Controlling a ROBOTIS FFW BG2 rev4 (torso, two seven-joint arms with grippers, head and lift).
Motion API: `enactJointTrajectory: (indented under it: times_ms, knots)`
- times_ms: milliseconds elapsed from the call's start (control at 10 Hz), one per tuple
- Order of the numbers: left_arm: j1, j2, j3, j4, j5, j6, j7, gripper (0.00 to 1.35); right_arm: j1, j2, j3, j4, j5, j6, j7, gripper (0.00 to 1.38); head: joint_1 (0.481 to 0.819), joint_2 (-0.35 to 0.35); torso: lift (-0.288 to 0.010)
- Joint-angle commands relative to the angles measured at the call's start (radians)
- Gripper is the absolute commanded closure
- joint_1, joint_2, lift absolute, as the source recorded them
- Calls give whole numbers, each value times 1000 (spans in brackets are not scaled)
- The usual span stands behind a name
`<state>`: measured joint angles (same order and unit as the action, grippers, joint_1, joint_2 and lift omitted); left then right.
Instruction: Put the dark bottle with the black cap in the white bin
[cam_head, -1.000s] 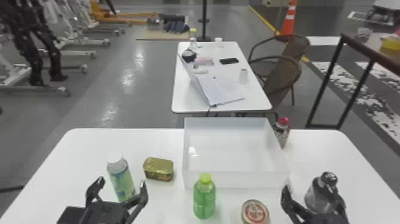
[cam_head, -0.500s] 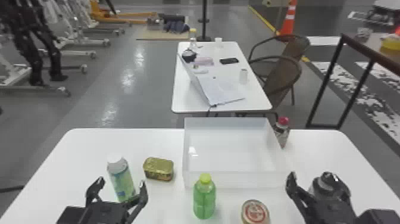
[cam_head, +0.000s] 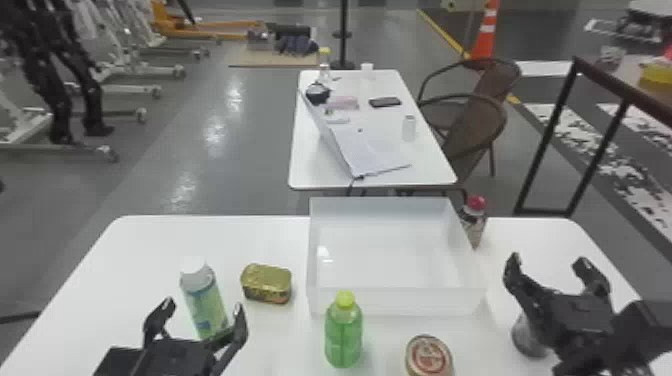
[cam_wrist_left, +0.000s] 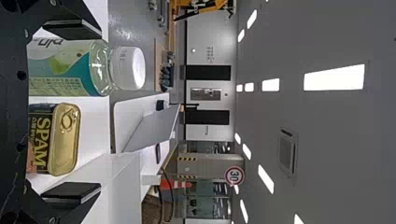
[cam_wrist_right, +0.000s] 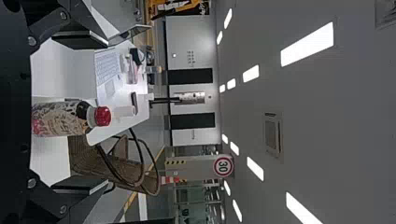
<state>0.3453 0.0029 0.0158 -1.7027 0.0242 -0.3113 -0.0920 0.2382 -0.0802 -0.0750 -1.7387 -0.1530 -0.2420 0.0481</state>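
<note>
Right gripper (cam_head: 548, 260), fingers apart; dark bottle (cam_head: 529, 338) partly hidden beneath its palm. I would draw the gripper back, lower it to bottle height, then advance with the bottle centred; descending directly could topple it.

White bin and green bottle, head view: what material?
The white bin looks like smooth, slightly glossy plastic: its walls are milky and let some light through, though frosted acrylic is possible. The green bottle seems to be clear, shiny plastic, its green showing through the wall; glass can't be excluded.
</note>
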Motion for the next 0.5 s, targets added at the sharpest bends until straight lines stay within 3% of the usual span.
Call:
enactJointTrajectory:
  times_ms: [0, 400]
  knots:
    - [3, -1, 3, 0, 0, -2, 0, 153, 0, 0, -31, -18, 17, 24, -10, 254, 549, 0, -100]
    - [6, -5, 7, 0, 0, -3, 0, 151, 18, 0, -89, -30, 36, 36, -36, 254, 549, 0, -100]
